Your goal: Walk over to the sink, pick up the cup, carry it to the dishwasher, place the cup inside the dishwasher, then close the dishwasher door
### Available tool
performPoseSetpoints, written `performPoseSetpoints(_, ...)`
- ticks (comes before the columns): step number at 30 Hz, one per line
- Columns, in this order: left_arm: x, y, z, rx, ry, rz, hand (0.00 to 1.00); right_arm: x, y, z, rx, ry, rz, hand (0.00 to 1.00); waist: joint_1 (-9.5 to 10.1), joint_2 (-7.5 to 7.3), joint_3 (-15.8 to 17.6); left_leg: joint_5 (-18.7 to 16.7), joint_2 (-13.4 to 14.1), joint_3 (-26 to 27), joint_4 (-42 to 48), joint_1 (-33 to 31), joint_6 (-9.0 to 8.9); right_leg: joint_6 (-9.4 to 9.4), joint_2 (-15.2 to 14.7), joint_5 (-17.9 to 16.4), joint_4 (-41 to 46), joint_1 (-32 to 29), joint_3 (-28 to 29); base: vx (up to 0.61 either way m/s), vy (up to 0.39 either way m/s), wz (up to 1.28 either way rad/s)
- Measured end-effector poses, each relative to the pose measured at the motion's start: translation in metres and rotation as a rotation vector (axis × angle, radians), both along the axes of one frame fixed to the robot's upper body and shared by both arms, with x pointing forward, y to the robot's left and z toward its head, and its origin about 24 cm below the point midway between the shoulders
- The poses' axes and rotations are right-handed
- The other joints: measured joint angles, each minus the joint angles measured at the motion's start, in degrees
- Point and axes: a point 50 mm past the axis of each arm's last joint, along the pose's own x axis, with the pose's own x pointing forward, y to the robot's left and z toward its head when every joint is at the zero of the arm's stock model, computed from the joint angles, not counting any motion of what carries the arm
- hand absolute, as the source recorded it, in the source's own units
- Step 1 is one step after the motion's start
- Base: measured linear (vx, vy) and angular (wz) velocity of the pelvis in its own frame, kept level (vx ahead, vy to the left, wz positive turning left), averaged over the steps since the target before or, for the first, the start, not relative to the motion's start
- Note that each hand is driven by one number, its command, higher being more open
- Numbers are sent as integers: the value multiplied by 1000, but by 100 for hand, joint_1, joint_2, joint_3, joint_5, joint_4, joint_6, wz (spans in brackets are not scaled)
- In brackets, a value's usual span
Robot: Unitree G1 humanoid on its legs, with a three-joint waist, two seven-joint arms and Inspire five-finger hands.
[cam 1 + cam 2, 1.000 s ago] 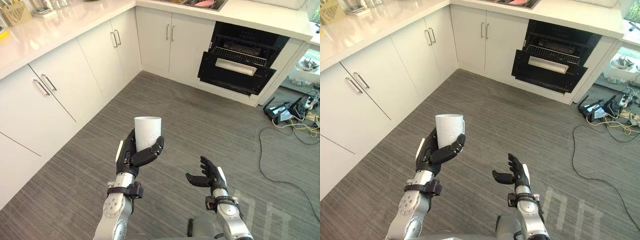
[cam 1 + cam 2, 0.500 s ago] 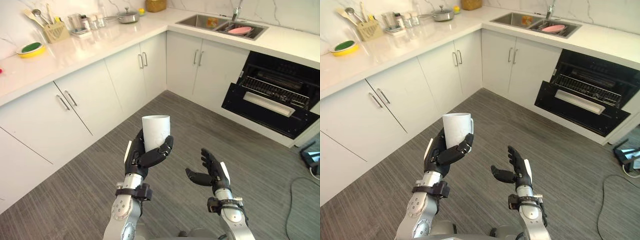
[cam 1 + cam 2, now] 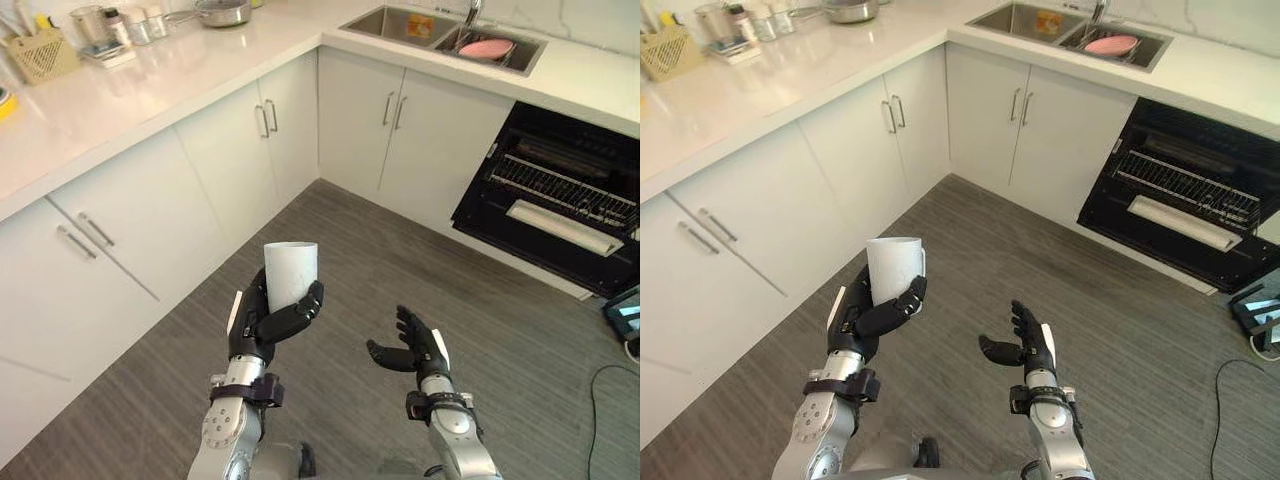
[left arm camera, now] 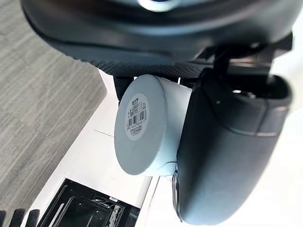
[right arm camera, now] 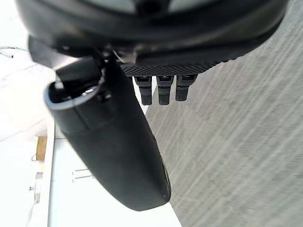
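Observation:
A white cup point(image 3: 291, 272) stands upright in my left hand point(image 3: 263, 322), whose fingers and thumb curl round it above the grey floor. The left wrist view shows the cup's flat base point(image 4: 140, 125) with a barcode label, held against the thumb point(image 4: 222, 151). My right hand point(image 3: 415, 345) hovers open and empty to the right of the cup, fingers relaxed. The dishwasher point(image 3: 557, 200) is set in the far cabinets at right, its black door hanging open with a rack inside. The sink point(image 3: 442, 32) sits in the counter beyond, to the left of the dishwasher.
White cabinets point(image 3: 140, 220) run along the left and the far side under a pale counter point(image 3: 120, 80). A pot point(image 3: 222, 11), jars and a basket of utensils point(image 3: 38, 52) stand on it. A pink dish point(image 3: 485, 47) lies in the sink. A device and cable lie at the right edge point(image 3: 625, 315).
The whole view has shifted as the camera moved; cabinets and the dishwasher sit differently in frame. The cup stays in my left hand and the right hand stays open.

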Motion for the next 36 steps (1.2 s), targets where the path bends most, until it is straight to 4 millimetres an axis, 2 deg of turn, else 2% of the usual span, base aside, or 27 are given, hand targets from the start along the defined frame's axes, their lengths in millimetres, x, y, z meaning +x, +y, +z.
performPoseSetpoints(2, 0, -2, 4, -8, -17, -7, 30, 3, 4, 5, 16, -26, 2, 90, -26, 18, -9, -113, 85, -28, -281, 394, -60, -335, 95, -193, -296, -551, -385, 509, 53, 1)
performPoseSetpoints(4, 1, -3, 6, -10, -25, -7, 30, 5, 6, 9, 22, -48, 5, 90, -89, 27, -3, -177, 149, -87, -470, 667, -151, -399, 144, -211, -829, -872, -663, 507, 6, 8)
performPoseSetpoints(5, 1, -4, 7, -13, -29, -9, 30, 6, 5, 11, 19, -55, 6, 90, -107, 100, 37, -258, 274, -123, -673, 987, -285, -491, 311, -115, -1575, -1080, -798, 394, -18, 10)
performPoseSetpoints(6, 2, -4, 7, -13, -31, -11, 30, 6, 5, 11, 18, -55, 6, 90, -122, 102, 29, -298, 323, -147, -725, 1085, -357, -553, 404, 30, -1968, -1136, -830, 511, -40, 14)
performPoseSetpoints(7, 2, -4, 8, -13, -35, -10, 30, 6, 5, 11, 18, -53, 5, 90, -143, 50, -1, -373, 338, -184, -749, 1204, -492, -635, 504, 403, -2607, -1131, -827, 555, -74, 33)
performPoseSetpoints(8, 3, -5, 7, -13, -29, -8, 30, 2, 4, 9, 16, -42, 2, 90, -225, -13, -42, -476, 334, -303, -736, 1400, -667, -873, 540, 1441, -3002, -1042, -775, 716, -101, 38)
performPoseSetpoints(9, 4, -10, 0, -30, -1, -7, 30, 1, -3, 7, -10, -28, -1, 90, -238, 253, -94, -561, 585, -502, -607, 1565, -751, -972, 686, 1407, -2783, -898, -928, 619, -100, 31)
performPoseSetpoints(10, 4, -11, -2, -35, 8, -6, 30, 1, -6, 7, -18, -27, 0, 90, -242, 361, -120, -531, 672, -575, -455, 1548, -800, -1001, 738, 1350, -2758, -845, -1004, 609, -107, 18)
performPoseSetpoints(11, 5, -13, -4, -43, 17, -7, 30, -1, -8, 7, -28, -27, 0, 90, -256, 448, -102, -304, 736, -649, 73, 1431, -999, -1038, 796, 1195, -2746, -647, -1081, 566, -131, 12)
performPoseSetpoints(13, 5, -16, -4, -60, 25, -6, 30, -10, -9, 7, -29, -19, -3, 90, -216, 481, -72, 465, 872, -731, 1598, 1007, -1127, -1133, 865, 1041, -2980, -40, -1089, 589, -133, 17)
performPoseSetpoints(14, 5, -18, -3, -66, 18, -16, 30, -17, -9, 10, -26, -27, -9, 90, -195, 531, -68, 715, 1093, -676, 2728, 596, -1163, -1168, 961, 1005, -3305, 479, -1088, 480, -81, 19)
performPoseSetpoints(16, 2, -19, 5, -74, -16, -31, 30, -16, -7, 21, -14, -79, -24, 90, -81, 474, -75, 334, 1312, -395, 3592, -141, -898, -1249, 1036, 850, -3874, 1184, -877, 419, -58, -8)
performPoseSetpoints(19, 0, -19, 6, -78, -29, -37, 30, -6, -7, 31, -13, -141, -24, 90, 93, 503, -112, -167, 1264, -405, 2832, -1014, -716, -1196, 1039, 677, -4231, 1543, -519, 390, 58, -47)
performPoseSetpoints(20, 0, -18, 6, -78, -25, -34, 30, -4, -6, 31, -13, -141, -22, 90, 122, 476, -94, -204, 1173, -466, 2403, -1112, -718, -1172, 999, 617, -4247, 1629, -410, 246, 121, -57)
performPoseSetpoints(21, -2, -17, 3, -73, -13, -33, 30, -3, -6, 29, -14, -135, -21, 90, 158, 453, -85, -168, 927, -757, 1563, -1209, -787, -1093, 894, 501, -4256, 1728, -251, 288, 222, -69)
performPoseSetpoints(22, -4, -16, 1, -72, -2, -29, 30, -1, -7, 26, -19, -122, -18, 90, 193, 452, -82, -1, 700, -1111, 727, -1252, -870, -1048, 800, 291, -4175, 1769, -55, 289, 250, -72)
performPoseSetpoints(23, -4, -15, 0, -69, 3, -25, 30, 0, -8, 23, -21, -109, -16, 90, 198, 445, -78, 287, 621, -1209, 478, -1258, -938, -988, 744, 182, -4112, 1788, 70, 393, 359, -91)
performPoseSetpoints(24, -5, -13, -3, -64, 17, -16, 30, -2, -7, 16, -22, -74, -14, 90, 220, 412, -99, 846, 483, -1173, 286, -1083, -896, -874, 633, -12, -3961, 1829, 332, 387, 334, -83)
performPoseSetpoints(25, -5, -10, -4, -56, 18, -9, 30, -4, -5, 10, -14, -49, -14, 90, 179, 345, -143, 712, 358, -976, 389, -1010, -695, -754, 469, -120, -3868, 1836, 552, 397, 333, -71)
performPoseSetpoints(26, -5, -10, -3, -57, 14, -4, 30, -5, -5, 10, -14, -46, -15, 90, 124, 338, -141, 601, 355, -907, 545, -1066, -585, -735, 456, -130, -3857, 1821, 679, 382, 324, -60)
performPoseSetpoints(28, -4, -8, -3, -50, 13, 0, 30, -5, 0, 9, -8, -38, 5, 90, 149, 274, -142, 228, 404, -578, 854, -1093, -431, -540, 407, -186, -3582, 1695, 980, 314, 273, -80)
performPoseSetpoints(29, -4, -6, -3, -38, 17, 4, 30, -5, 6, 10, 5, -44, 19, 90, 175, 168, -150, 87, 409, -299, 826, -959, -363, -363, 373, -214, -2962, 1398, 1064, 304, 239, -107)
performPoseSetpoints(30, -5, -5, -3, -26, 20, 1, 30, -3, 12, 12, 25, -53, 24, 90, 159, 70, -129, 24, 366, -71, 733, -741, -269, -36, 310, -144, -2135, 1015, 993, 291, 217, -98)
performPoseSetpoints(31, -5, -5, -4, -21, 21, -4, 30, -3, 14, 12, 34, -55, 24, 90, 130, 50, -121, -5, 357, 4, 685, -608, -217, 182, 253, -47, -1709, 817, 917, 317, 215, -74)
performPoseSetpoints(32, -5, -6, -4, -18, 23, -12, 30, -3, 17, 12, 43, -55, 23, 90, 68, 42, -117, -57, 363, 140, 596, -332, -126, 284, 158, 1, -1033, 562, 669, 321, 168, -61)
performPoseSetpoints(33, -5, -9, -3, -22, 23, -13, 30, -3, 18, 13, 47, -57, 22, 90, 59, 42, -117, -91, 392, 269, 494, -20, -66, 142, 45, -71, -612, 372, 338, 266, 130, -56)
performPoseSetpoints(36, -4, -11, 7, -34, -17, -15, 30, 2, 23, 24, 50, -112, 35, 90, 50, 24, -144, -140, 568, 532, 198, 455, -66, -277, -20, -309, -456, -172, -370, 258, -4, -51)
